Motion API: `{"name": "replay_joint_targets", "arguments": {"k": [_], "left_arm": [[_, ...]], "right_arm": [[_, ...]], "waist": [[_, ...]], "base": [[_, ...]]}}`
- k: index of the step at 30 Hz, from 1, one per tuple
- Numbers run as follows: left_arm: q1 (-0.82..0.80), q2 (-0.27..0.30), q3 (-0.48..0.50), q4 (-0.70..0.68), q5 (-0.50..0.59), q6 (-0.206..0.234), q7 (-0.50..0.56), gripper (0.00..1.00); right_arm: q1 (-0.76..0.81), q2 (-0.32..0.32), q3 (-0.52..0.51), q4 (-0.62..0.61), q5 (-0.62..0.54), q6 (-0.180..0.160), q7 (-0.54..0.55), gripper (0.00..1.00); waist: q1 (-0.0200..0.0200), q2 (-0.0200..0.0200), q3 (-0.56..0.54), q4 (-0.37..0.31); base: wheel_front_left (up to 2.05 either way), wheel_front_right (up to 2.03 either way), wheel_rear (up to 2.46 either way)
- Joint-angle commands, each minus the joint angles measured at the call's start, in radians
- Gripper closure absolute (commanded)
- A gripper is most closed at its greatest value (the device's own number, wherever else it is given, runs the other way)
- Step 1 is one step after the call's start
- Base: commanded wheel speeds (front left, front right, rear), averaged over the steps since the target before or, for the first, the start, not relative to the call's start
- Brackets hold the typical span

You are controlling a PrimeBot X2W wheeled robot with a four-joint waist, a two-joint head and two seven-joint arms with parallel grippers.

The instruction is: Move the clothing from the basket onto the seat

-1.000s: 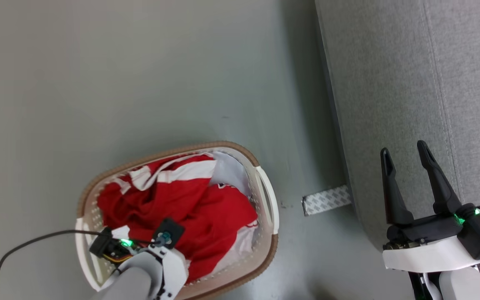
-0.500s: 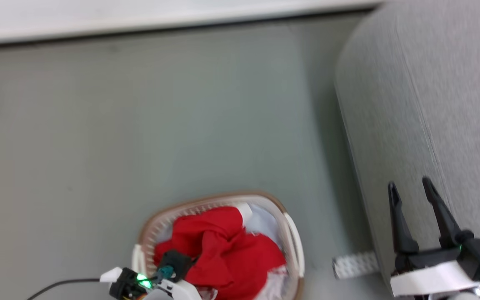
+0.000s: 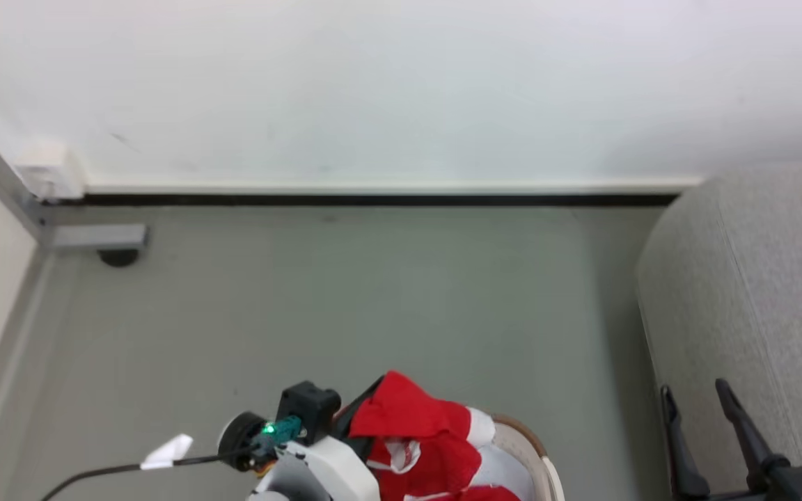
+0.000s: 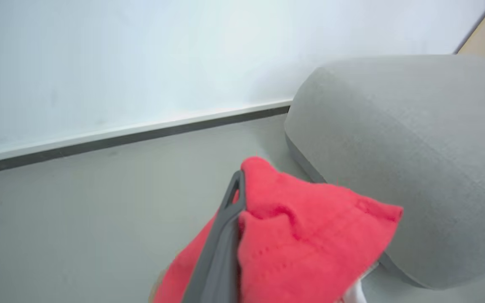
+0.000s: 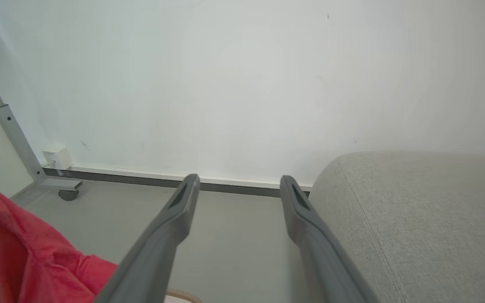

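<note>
By left gripper (image 4: pixel 240 189), bright red white-trimmed garment (image 3: pixel 429 438) is clamped over oval cream perforated basket (image 3: pixel 523 435), 6 o'clock; right gripper (image 3: pixel 693 387) is spread, empty. To be carried high twd light grey sofa (image 3: pixel 756 292), 3 o'clock.

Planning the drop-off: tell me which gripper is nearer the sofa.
Right. The right gripper is open right beside the sofa. The left gripper, shut on the red clothing, is over the basket, farther off.

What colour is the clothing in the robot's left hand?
The clothing is bright red with white patches, best seen in the head view.
</note>
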Motion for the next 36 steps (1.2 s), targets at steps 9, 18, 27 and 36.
{"name": "replay_joint_targets", "arguments": {"k": [9,18,27,36], "left_arm": [[0.043,0.070,0.063,-0.430,-0.077,0.042,0.183,1.00],[-0.009,0.099,0.083,-0.541,-0.083,0.049,0.260,1.00],[-0.009,0.072,0.024,-0.573,-0.099,0.035,0.288,1.00],[-0.017,0.032,-0.074,-0.577,-0.131,0.014,0.301,1.00]], "right_arm": [[0.056,-0.004,0.039,-0.008,-0.039,-0.002,0.000,0.00],[-0.001,-0.010,0.154,-0.066,-0.090,-0.002,0.000,0.00],[-0.162,-0.112,0.454,-0.014,-0.044,-0.002,0.000,0.00],[-0.406,-0.116,0.650,0.208,-0.015,-0.002,0.030,0.00]], "waist": [[0.0003,0.0000,-0.125,0.042],[0.0003,0.0000,-0.129,0.031],[0.0003,0.0000,-0.138,0.041],[0.0003,0.0000,-0.138,0.052]], "base": [[0.00,0.00,0.00],[0.00,0.00,0.00],[0.00,0.00,0.00],[0.00,0.00,0.00]]}}
